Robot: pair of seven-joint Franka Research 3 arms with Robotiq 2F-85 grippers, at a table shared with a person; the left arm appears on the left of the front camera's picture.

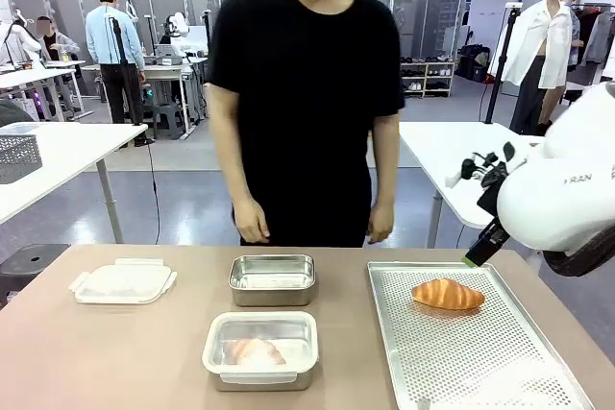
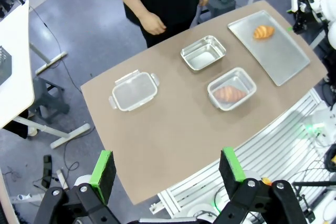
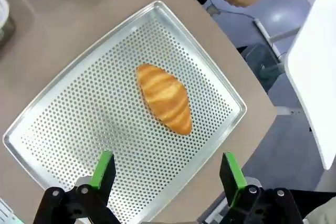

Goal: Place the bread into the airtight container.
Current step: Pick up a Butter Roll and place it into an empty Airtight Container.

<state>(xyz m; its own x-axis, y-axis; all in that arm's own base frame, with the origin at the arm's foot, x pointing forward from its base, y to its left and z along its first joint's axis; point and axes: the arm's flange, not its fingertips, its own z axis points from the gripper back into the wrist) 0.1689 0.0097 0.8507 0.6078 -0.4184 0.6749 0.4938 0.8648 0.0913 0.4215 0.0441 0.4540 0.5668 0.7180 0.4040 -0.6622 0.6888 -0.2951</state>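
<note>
One golden bread (image 1: 448, 295) lies on the perforated metal tray (image 1: 500, 372) at the right. In the right wrist view my right gripper (image 3: 167, 171) hangs open above the tray, with that bread (image 3: 164, 98) just beyond its green fingertips and nothing between them. A second bread (image 1: 252, 350) lies inside the white-rimmed steel container (image 1: 213, 356) at the front centre. My left gripper (image 2: 167, 169) is open and high above the table's near edge, far from the container (image 2: 247, 77) and the bread (image 2: 229, 94) in it.
An empty steel container (image 1: 273, 278) stands behind the filled one. A clear latching lid (image 1: 123, 281) lies at the left. A person stands at the far edge with both hands (image 1: 252, 223) hanging down. My right arm (image 1: 567, 199) looms over the table's right side.
</note>
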